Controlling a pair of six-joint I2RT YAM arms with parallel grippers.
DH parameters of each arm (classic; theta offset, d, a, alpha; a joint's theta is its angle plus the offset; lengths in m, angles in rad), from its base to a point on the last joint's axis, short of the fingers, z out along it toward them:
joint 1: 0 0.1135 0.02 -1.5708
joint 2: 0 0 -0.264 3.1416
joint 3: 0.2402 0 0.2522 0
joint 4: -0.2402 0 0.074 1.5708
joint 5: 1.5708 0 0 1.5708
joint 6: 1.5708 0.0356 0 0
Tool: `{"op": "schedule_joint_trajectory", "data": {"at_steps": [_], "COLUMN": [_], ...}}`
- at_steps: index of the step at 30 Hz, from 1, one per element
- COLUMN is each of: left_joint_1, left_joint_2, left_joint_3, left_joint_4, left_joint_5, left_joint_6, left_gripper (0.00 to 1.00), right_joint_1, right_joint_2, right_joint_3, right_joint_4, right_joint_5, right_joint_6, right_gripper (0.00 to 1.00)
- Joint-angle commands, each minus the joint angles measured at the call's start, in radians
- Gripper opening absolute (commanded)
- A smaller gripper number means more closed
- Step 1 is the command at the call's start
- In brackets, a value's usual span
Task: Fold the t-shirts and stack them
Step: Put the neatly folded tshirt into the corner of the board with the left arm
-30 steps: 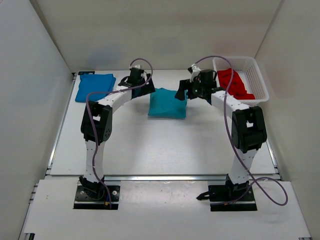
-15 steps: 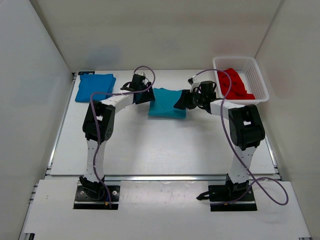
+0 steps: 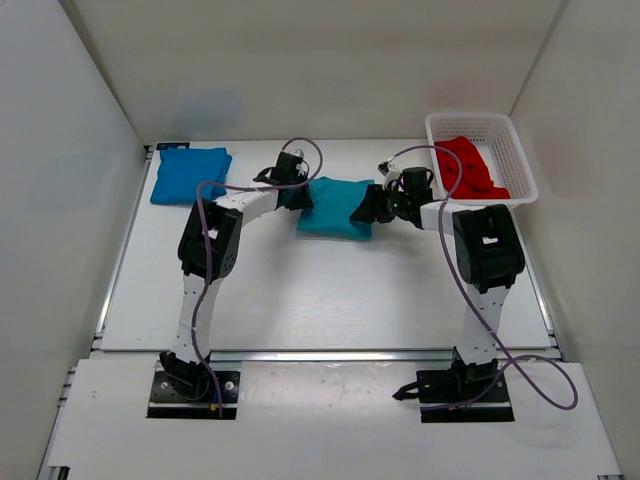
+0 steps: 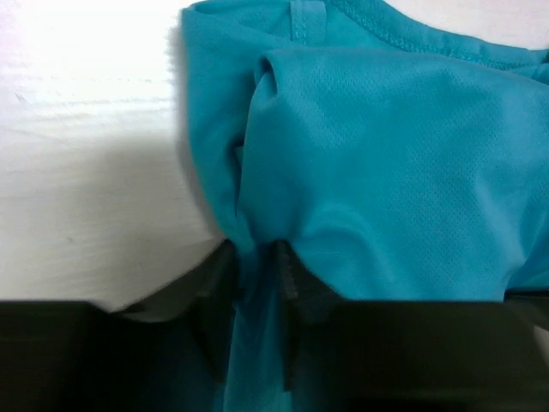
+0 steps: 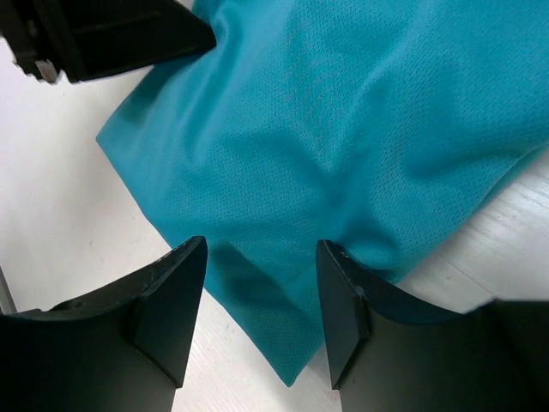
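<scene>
The teal t-shirt [image 3: 335, 208] lies folded mid-table, its collar edge [image 4: 360, 17] at the top of the left wrist view. My left gripper [image 3: 301, 196] is at the shirt's left edge, shut on a pinched fold of teal cloth [image 4: 256, 257]. At the shirt's right side, my right gripper [image 3: 372, 207] stands open over a corner of the cloth [image 5: 262, 257], which lies flat between its fingers [image 5: 176, 292]. The blue t-shirt [image 3: 190, 173] lies folded at the back left. The red t-shirt [image 3: 468, 168] is crumpled in the basket.
A white mesh basket [image 3: 520, 165] stands at the back right against the wall. White walls close in the table on the left, back and right. The left gripper's black body [image 5: 103, 34] shows at the top left of the right wrist view.
Both grippers have dropped from above onto the teal shirt's two sides. The left jaws have closed on its left edge; the right jaws have narrowed somewhat.
</scene>
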State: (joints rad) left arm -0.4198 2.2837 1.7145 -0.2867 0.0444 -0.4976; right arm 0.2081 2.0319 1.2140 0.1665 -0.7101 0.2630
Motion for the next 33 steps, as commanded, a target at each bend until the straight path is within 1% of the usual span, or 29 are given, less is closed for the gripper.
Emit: {"op": "schedule_joint_trajectory", "data": {"at_steps": [1,2,3,4,5,6,8,11,12,15,18,19,21,23,24,25,26,27,32,33], "left_joint_1": [-0.019,-0.023,-0.022,-0.02,-0.017,-0.017,-0.017,-0.017,-0.007,0.018,0.048,0.061,0.084,0.108,0.134,0.163,0.176,0.199,0.222,0.228], "left_joint_2": [-0.02,-0.018,-0.018,-0.024,-0.027,-0.039,-0.067,-0.095,-0.105,-0.127,-0.153,-0.147,-0.147,-0.156,-0.161,-0.161,-0.162,-0.162,-0.139,-0.133], "left_joint_3": [-0.036,-0.035,-0.032,-0.02,-0.018,-0.021,-0.001,0.072,0.08,0.096,0.128,0.161,0.217,0.229,0.237,0.24,0.259,0.278,0.395,0.416], "left_joint_4": [-0.005,-0.005,-0.003,-0.009,-0.009,-0.009,-0.026,-0.087,-0.097,-0.115,-0.169,-0.183,-0.247,-0.261,-0.264,-0.264,-0.269,-0.276,-0.335,-0.339], "left_joint_5": [0.035,0.04,0.064,0.069,0.066,0.066,0.026,-0.024,-0.024,-0.002,0.014,0.021,-0.004,-0.006,0.009,0.065,0.086,0.107,0.023,0.041], "left_joint_6": [0.027,0.028,0.03,0.037,0.037,0.048,0.083,0.128,0.148,0.169,0.223,0.25,0.286,0.32,0.323,0.323,0.329,0.335,0.471,0.487], "left_gripper": [0.28,0.22,0.09,0.0,0.0,0.0,0.0,0.0,0.0,0.0,0.0,0.0,0.0,0.0,0.0,0.0,0.0,0.0,0.0,0.0], "right_joint_1": [-0.004,-0.007,-0.009,-0.013,-0.013,-0.013,-0.013,-0.016,-0.025,-0.026,-0.026,-0.03,-0.029,-0.036,-0.042,-0.048,-0.058,-0.058,-0.047,-0.052], "right_joint_2": [-0.056,-0.064,-0.084,-0.11,-0.131,-0.166,-0.226,-0.346,-0.389,-0.505,-0.596,-0.628,-0.685,-0.738,-0.769,-0.782,-0.808,-0.823,-0.846,-0.845], "right_joint_3": [0.021,0.019,0.012,0.001,-0.001,-0.016,-0.048,-0.111,-0.146,-0.23,-0.303,-0.327,-0.369,-0.428,-0.445,-0.465,-0.484,-0.498,-0.498,-0.496], "right_joint_4": [0.042,0.044,0.051,0.045,0.042,0.042,0.044,0.047,0.051,0.045,-0.008,-0.033,-0.061,-0.074,-0.065,-0.062,-0.061,-0.062,-0.111,-0.125], "right_joint_5": [-0.031,-0.04,-0.042,-0.042,-0.046,-0.036,-0.019,0.011,0.024,0.07,0.138,0.173,0.219,0.264,0.273,0.273,0.276,0.279,0.363,0.365], "right_joint_6": [-0.005,-0.002,-0.001,0.004,-0.007,-0.01,-0.027,-0.034,-0.039,-0.068,-0.105,-0.114,-0.134,-0.136,-0.127,-0.123,-0.12,-0.117,-0.149,-0.151], "right_gripper": [0.51,0.53,0.53,0.55,0.56,0.6,0.64,0.74,0.82,0.88,0.89,0.9,0.9,0.91,0.91,0.91,0.92,0.92,0.92,0.91]}}
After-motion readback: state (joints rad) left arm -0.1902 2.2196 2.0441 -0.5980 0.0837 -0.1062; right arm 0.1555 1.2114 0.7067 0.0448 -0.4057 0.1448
